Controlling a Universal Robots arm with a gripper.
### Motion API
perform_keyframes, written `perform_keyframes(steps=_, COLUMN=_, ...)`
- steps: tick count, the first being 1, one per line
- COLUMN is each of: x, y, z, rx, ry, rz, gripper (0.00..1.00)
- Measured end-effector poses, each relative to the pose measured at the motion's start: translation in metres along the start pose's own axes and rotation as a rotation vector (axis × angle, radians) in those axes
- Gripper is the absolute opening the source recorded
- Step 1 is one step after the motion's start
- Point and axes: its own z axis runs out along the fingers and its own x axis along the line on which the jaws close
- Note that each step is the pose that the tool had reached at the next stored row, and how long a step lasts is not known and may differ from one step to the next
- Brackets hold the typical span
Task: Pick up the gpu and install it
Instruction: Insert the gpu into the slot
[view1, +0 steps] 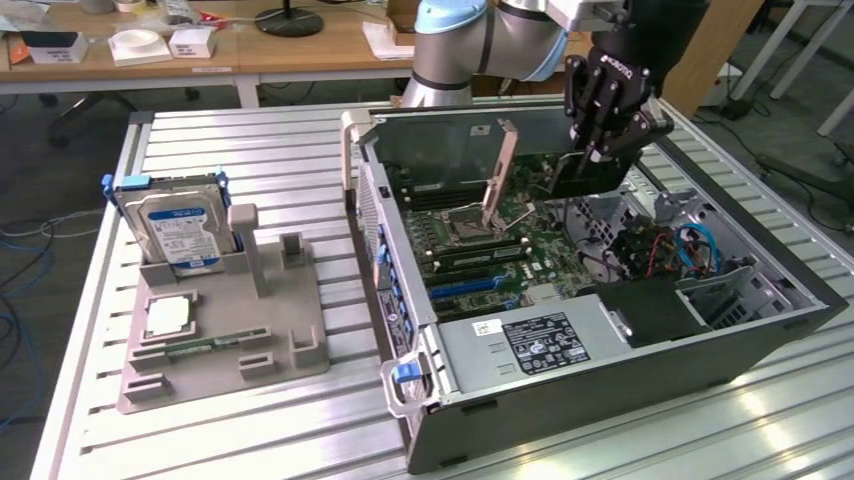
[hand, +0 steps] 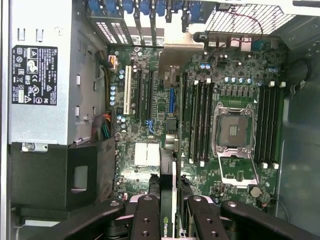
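Observation:
My gripper (view1: 603, 150) hangs over the open computer case (view1: 747, 330), shut on the gpu (view1: 591, 176), a dark flat card held on edge below the fingers. In the wrist view the gpu (hand: 167, 200) shows edge-on between the black fingers (hand: 145, 220), above the green motherboard (hand: 145, 95) and its row of expansion slots (hand: 128, 90). The card is in the air, over the middle of the case and apart from the board.
A grey fixture (view1: 287, 335) on the exterior view's left holds a hard drive (view1: 180, 225), a CPU chip (view1: 170, 317) and a memory stick (view1: 200, 345). Inside the case are the power supply (view1: 534, 345), the CPU socket (hand: 234, 132) with its raised latch (view1: 501, 170), and blue cables (view1: 701, 250).

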Motion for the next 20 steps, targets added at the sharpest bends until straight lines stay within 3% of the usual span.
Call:
perform_keyframes(steps=6, x=0.000, y=-0.0001, z=0.0104, rx=-0.0007, ry=0.0000, rz=0.000, gripper=0.26)
perform_keyframes(steps=14, x=0.000, y=-0.0002, z=0.0185, rx=-0.0169, ry=-0.0005, rz=0.000, gripper=0.26)
perform_keyframes(steps=20, x=0.002, y=-0.0003, z=0.0293, rx=-0.0182, ry=-0.0005, rz=0.000, gripper=0.26)
